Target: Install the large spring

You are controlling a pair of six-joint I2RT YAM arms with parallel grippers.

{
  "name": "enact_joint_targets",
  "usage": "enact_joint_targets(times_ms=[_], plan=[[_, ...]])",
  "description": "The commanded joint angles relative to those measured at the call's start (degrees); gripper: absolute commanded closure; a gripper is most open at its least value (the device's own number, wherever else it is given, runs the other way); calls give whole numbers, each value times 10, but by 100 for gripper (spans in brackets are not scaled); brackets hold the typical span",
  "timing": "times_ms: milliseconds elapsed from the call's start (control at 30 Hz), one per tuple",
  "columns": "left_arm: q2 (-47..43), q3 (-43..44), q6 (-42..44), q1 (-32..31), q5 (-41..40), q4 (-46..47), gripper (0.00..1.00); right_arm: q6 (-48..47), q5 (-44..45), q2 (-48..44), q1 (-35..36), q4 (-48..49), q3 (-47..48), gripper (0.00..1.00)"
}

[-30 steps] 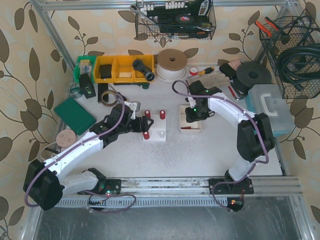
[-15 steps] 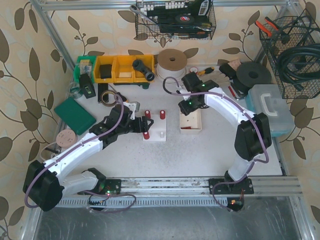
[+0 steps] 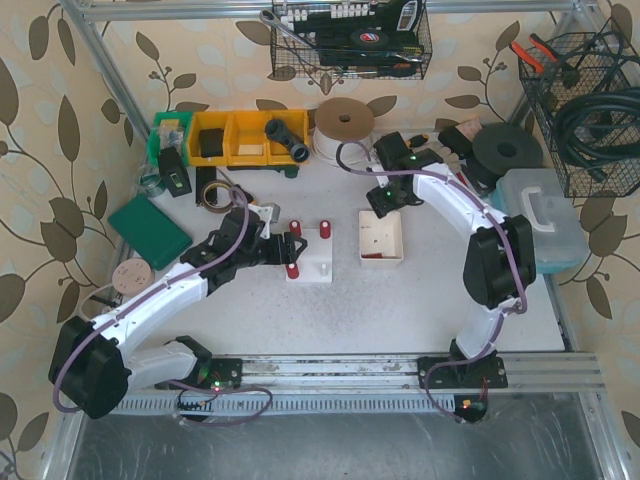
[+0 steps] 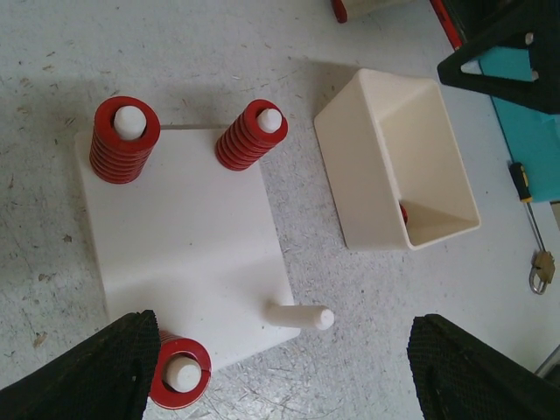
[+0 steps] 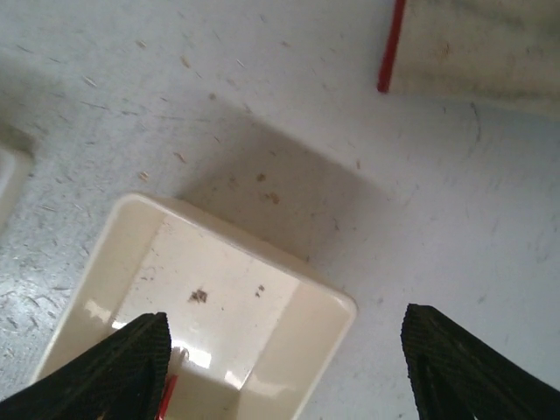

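A white base plate [image 4: 188, 232] carries four pegs. Red springs sit on three of them: a wide one [image 4: 124, 140], a narrower one [image 4: 252, 136], and one [image 4: 179, 374] beside my left finger. The fourth peg [image 4: 300, 316] is bare. My left gripper [image 4: 289, 376] is open and empty, hovering over the plate's left edge. The cream tray [image 4: 394, 157] holds a red piece [image 4: 402, 213], mostly hidden by its wall. My right gripper [image 5: 289, 376] is open and empty above the tray's far end [image 5: 262, 262], also seen in the top view [image 3: 383, 198].
Yellow bins [image 3: 245, 135], a tape roll [image 3: 345, 125] and a black disc [image 3: 505, 150] line the back. A green box [image 3: 150, 230] lies at the left and a pale blue case [image 3: 540, 215] at the right. Wire baskets [image 3: 350, 40] hang above.
My right gripper has risen out of the cream tray and moved toward the back of the table, still empty. My left arm has barely moved.
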Motion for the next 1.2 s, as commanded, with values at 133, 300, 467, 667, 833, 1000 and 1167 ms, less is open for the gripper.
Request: enact_joint_targets(times_ms=[133, 300, 467, 667, 833, 1000, 1167], plan=[[-25, -16, -10, 20, 28, 42, 20, 196, 62, -84, -8, -11, -80, 24], [-25, -22, -15, 33, 51, 53, 19, 306, 27, -142, -9, 54, -168, 20], [-32, -23, -16, 38, 53, 41, 20, 378, -9, -142, -9, 76, -217, 31], [-44, -37, -22, 44, 61, 58, 19, 407, -30, -110, -8, 91, -240, 34], [-41, -37, -22, 47, 66, 59, 19, 397, -16, -105, -8, 80, -236, 36], [-45, -41, -25, 49, 64, 63, 19, 375, -8, -90, -8, 62, -227, 40], [-46, -41, -25, 50, 65, 65, 19, 356, -12, -77, -9, 54, -215, 49]])
